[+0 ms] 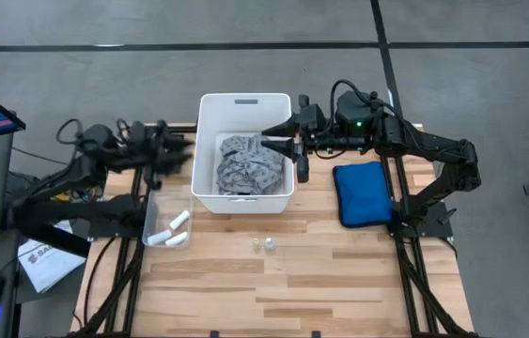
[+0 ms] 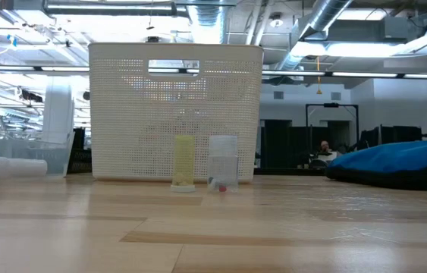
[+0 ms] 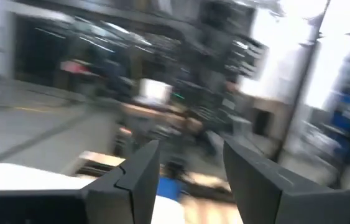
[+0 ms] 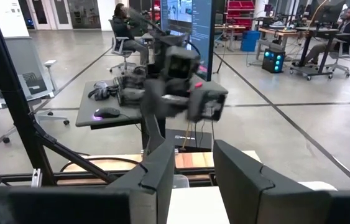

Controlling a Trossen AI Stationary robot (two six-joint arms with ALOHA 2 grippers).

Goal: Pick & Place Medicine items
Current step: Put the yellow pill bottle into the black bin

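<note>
Perforated white bin (image 1: 245,192) holds crumpled cloth (image 1: 248,165); both grippers' fingers apart, empty: left (image 1: 183,154), right (image 1: 274,137)

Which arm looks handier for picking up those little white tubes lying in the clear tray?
Probably the left. The left gripper, fingers apart and empty, is just beyond the clear plastic tray holding the small white cylindrical tubes. The right gripper sits over the white perforated bin, farther away.

A: What's on the worktop (image 1: 339,282)?
B: Three white tubes (image 1: 172,232), two vials (image 1: 262,245), one white bin (image 1: 245,108), one grey cloth (image 1: 245,164), one blue pouch (image 1: 363,192).
</note>
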